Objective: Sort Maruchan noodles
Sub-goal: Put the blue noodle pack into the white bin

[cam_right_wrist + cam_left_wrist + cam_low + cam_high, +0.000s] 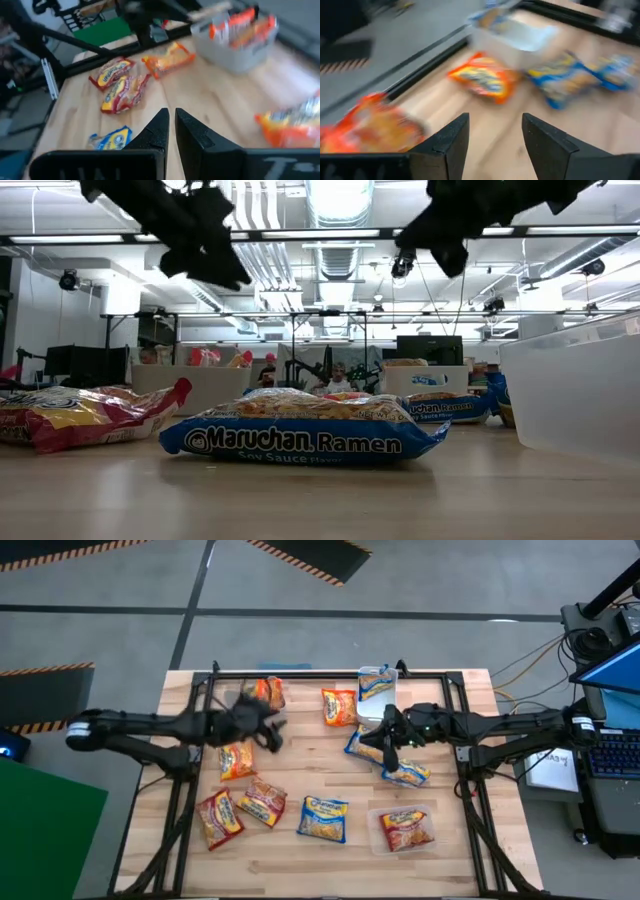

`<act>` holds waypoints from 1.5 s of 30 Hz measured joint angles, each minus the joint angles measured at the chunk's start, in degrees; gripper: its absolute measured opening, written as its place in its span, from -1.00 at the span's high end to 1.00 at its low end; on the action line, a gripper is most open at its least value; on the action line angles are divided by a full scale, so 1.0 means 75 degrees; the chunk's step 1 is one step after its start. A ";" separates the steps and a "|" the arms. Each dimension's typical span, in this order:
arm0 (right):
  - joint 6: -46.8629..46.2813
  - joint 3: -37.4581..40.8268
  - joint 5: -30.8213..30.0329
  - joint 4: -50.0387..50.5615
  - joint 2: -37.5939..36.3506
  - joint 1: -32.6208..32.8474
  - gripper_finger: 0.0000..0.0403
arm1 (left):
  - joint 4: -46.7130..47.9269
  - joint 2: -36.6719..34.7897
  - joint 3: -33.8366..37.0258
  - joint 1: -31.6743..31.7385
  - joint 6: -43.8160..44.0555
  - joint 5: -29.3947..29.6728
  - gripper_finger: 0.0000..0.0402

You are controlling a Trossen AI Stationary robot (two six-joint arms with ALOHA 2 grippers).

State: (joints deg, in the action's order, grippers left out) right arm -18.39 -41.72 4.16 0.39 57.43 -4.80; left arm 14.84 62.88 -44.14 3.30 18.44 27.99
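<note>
Left gripper: jaws apart, empty, raised over the tabletop beside the orange-packet bin, probably free after a drop. Right gripper: closed, empty, beside the blue-packet bin. Bins: each holds one colour. Noodle packets: blue, red, and orange ones lie loose nearby, unsorted.

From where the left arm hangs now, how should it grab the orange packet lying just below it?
Probably straight down onto the orange packet: it lies flat, clear of its neighbours. Span its narrower width at mid-body with the left gripper, whose jaws look open.
</note>
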 joint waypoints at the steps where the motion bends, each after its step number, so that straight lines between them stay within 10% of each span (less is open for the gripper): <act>1: -0.0339 0.0030 -0.0032 0.0062 0.0076 0.0000 0.89 | -0.0207 0.0108 0.0000 -0.0263 -0.0291 0.0003 0.19; 14: -0.4283 0.0089 -0.1703 0.4325 0.1676 -0.0767 0.89 | -0.2012 0.1699 0.0000 -0.1797 -0.2533 -0.0021 0.21; 30: -0.3404 0.0090 -0.0438 0.0484 0.3660 -0.0549 0.89 | -0.2319 0.2030 0.0003 -0.1772 -0.2466 -0.0001 0.21; 45: -0.3178 0.0017 -0.0403 0.2170 0.2338 -0.0565 0.89 | -0.4264 0.4023 0.0003 -0.1522 -0.2388 -0.0009 0.26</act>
State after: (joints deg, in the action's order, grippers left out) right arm -42.22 -41.60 1.14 16.66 74.97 -9.04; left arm -17.14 93.05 -44.12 -8.11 0.53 27.92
